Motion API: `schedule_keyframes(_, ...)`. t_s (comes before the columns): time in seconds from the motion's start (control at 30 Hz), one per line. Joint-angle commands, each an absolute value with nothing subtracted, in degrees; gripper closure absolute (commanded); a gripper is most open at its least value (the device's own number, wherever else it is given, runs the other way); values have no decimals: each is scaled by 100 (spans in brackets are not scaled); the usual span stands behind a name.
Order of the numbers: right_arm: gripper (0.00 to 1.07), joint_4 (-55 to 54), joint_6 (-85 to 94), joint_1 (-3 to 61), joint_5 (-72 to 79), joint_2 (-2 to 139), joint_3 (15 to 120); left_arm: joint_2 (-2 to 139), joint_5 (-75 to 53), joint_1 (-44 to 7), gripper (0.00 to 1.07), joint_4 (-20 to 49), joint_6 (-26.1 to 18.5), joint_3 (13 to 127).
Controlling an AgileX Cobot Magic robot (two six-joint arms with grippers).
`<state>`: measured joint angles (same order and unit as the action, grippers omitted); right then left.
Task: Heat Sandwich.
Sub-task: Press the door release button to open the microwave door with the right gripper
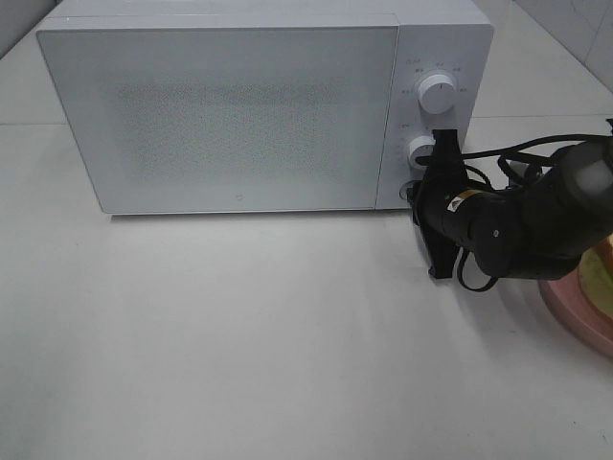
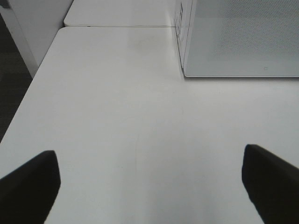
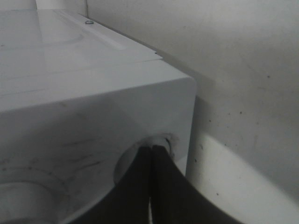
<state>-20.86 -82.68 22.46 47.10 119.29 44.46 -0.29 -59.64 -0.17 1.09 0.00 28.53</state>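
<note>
Nosing up to the lower knob (image 1: 420,151) of the microwave (image 1: 230,115), the right gripper (image 1: 442,144) shows jaws clenched tight on nothing; the left gripper (image 2: 150,156) hangs wide open over the table (image 2: 117,116).

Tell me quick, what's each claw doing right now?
Left gripper: open, empty.
Right gripper: shut, empty, tips at the microwave.

Right arm (image 1: 522,225): glossy black rounded joint housings, just beside the dial end of the white box-shaped microwave oven (image 1: 220,105). Small yellow label (image 1: 466,196) and a silver screw dot on the wrist segment. Thin black cables (image 1: 522,158) loop over the arm. Right hand (image 1: 442,144): flat black tapered fingers (image 3: 135,186). Left hand (image 2: 149,184): two matte black wedge-shaped fingertips (image 2: 30,186), blunt ends.
</note>
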Motion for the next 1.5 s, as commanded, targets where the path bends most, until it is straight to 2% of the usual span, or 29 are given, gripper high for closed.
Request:
schedule_keyframes(0.03,107,-2068,-8268,2189,5340,11906,4612,-149,-5930,-11,7,109,29,2842)
schedule_keyframes(0.53,107,-2126,-8222,2189,6749,12290,5306,-149,-5930,-11,7,109,34,2842)
schedule_keyframes(1.5,107,-2005,-8262,2200,5552,12215,5185,-149,-5930,-11,7,109,34,2842)
